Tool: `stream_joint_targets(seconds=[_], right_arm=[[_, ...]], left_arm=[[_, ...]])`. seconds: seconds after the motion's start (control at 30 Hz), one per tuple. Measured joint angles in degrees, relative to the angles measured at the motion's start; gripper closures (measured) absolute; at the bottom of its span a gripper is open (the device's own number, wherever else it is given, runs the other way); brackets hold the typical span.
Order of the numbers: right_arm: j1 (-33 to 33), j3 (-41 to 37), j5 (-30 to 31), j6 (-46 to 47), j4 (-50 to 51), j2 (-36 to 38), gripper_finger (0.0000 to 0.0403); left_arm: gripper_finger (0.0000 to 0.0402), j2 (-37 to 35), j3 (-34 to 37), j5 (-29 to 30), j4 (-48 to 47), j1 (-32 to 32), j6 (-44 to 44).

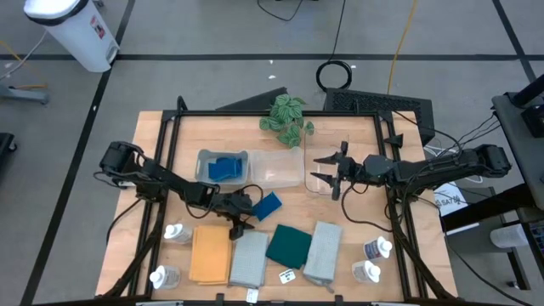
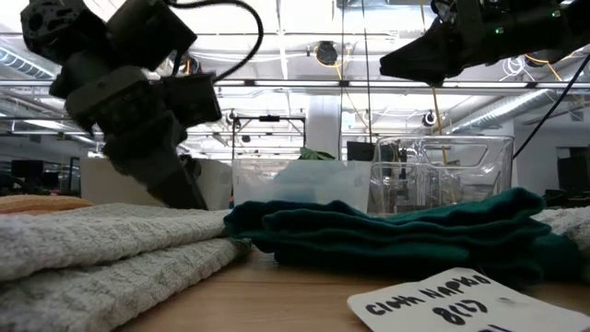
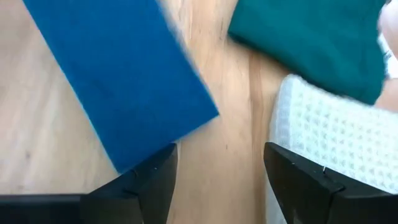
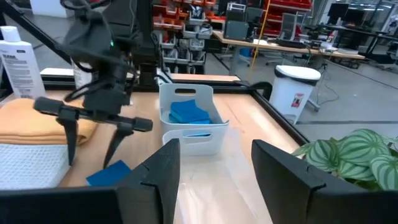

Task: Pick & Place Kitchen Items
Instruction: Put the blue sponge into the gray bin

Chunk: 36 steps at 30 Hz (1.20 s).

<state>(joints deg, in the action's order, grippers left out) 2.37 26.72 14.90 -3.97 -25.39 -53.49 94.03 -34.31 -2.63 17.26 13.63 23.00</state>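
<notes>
While left gripper (image 1: pixel 240 214) hangs released, empty, blue sponge (image 3: pixel 118 81) lies just ahead: light, squashy; pinch across its short sides.

**Colours on the bench**

The bench (image 1: pixel 348 255) is pale wood. A blue sponge (image 1: pixel 268 206) lies loose; more blue sponges (image 1: pixel 223 167) fill a white bin (image 1: pixel 204 161). The cloths run orange (image 1: pixel 211 253), pale grey-blue with a waffle weave (image 1: pixel 249 259), dark green (image 1: pixel 289 245), then another pale grey (image 1: pixel 323 251). The plant (image 1: pixel 284 117) has green leaves striped pale. White bottles (image 1: pixel 378 248) stand at the corners. Both pincers are black.
</notes>
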Motion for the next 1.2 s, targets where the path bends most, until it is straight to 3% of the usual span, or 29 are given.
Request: stream_joint_targets(seconds=[0.1,0.27,0.4,0.7,0.97,1.2], right_arm=[[0.0,0.0,0.0,-0.13,-0.06,0.0,0.0232],[0.0,0.0,0.0,-0.15,-0.06,0.0,0.0232],[0.0,0.0,0.0,-0.15,-0.06,0.0,0.0232],[0.0,0.02,0.0,-0.22,-0.24,0.0,0.0232],[0.0,0.02,0.0,-0.37,-0.84,0.0,0.0232],[0.0,0.02,0.0,-0.37,-0.96,0.02,0.0232]], left_arm=[[0.0156,-2.0,-1.28,1.8,0.82,0.0,-0.11],[0.0156,-1.91,-3.78,11.25,-0.09,-0.15,0.6],[0.0156,-0.85,-5.37,14.77,-0.95,-0.09,-2.78],[0.0156,5.36,-5.7,11.95,6.93,0.0,-5.78],[0.0156,9.65,-5.87,11.43,5.72,0.04,-1.83],[0.0156,8.32,-5.83,1.49,3.34,0.87,-2.51]])
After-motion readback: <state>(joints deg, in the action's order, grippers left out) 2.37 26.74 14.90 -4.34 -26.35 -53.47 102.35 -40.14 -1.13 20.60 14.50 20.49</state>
